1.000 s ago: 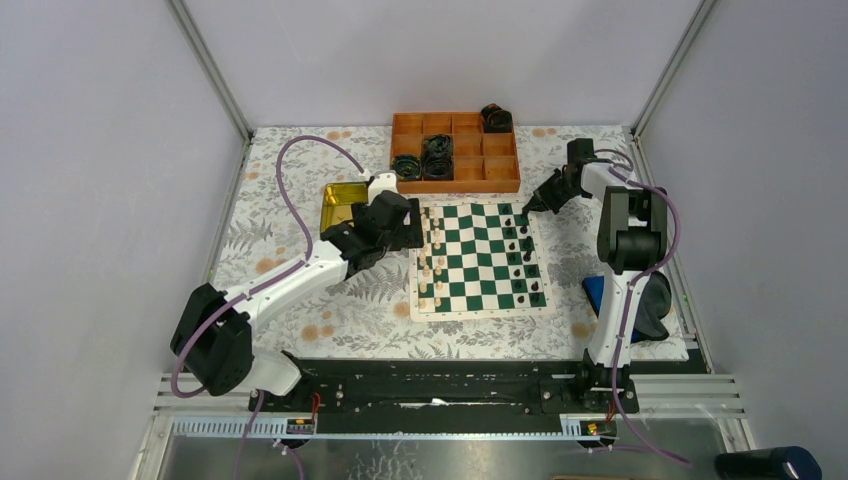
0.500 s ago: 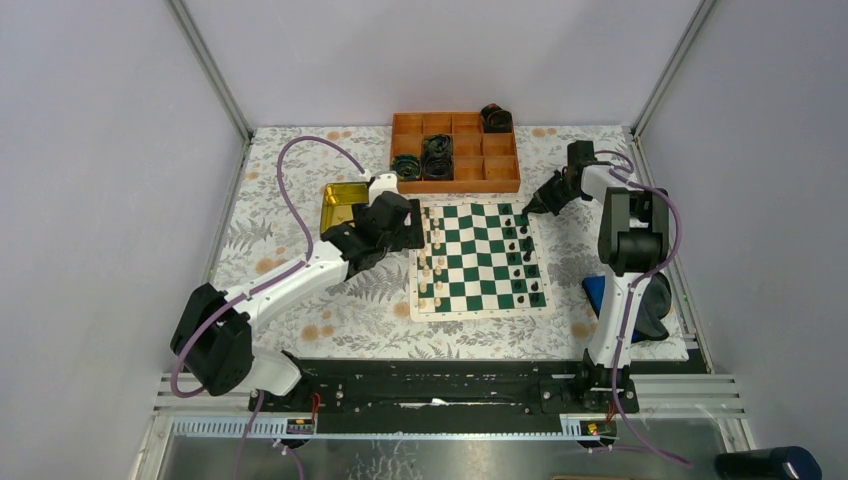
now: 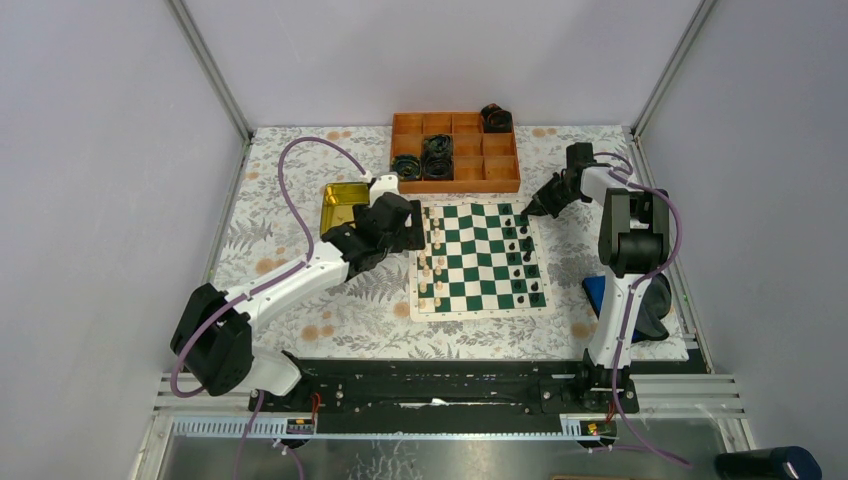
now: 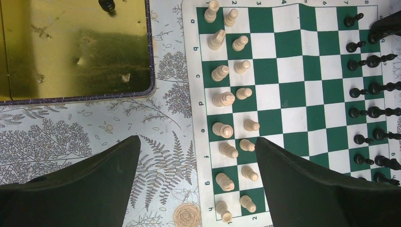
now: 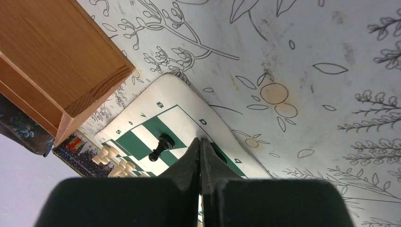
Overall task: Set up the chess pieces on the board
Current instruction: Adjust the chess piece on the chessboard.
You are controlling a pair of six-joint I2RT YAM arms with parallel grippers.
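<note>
Nearest you, a black rail point(image 3: 450, 390) carries both arm bases along the bench's point(image 3: 300, 300) front edge. The bench wears a pale cloth printed with ferns, leaves and orange blossoms. A blue object point(image 3: 593, 290) lies by the right arm's foot. Grey walls close in on three sides, with bare metal posts rising at the two far corners.

The board point(image 3: 480, 312) lies flat in the middle of the bench, green and white squares inside a white border. The cream pieces point(image 4: 222, 73) fill two files along its left edge and the black pieces point(image 4: 373, 61) line its right edge, each standing on its own square. The squares between are bare.

Your left hand point(image 4: 196, 142) hovers over the board's left border and the cloth beside it, fingers spread wide with nothing between them. Just beyond it sits a shiny yellow tin point(image 4: 75, 47) with one black piece point(image 4: 107, 4) at its far edge.

Your right hand point(image 5: 199, 142) is at the board's far right corner, fingers closed on a black piece, just beside a black pawn point(image 5: 160, 146).

Farthest back, an orange compartment tray point(image 3: 455, 185) holds dark cable coils point(image 3: 436, 150).
</note>
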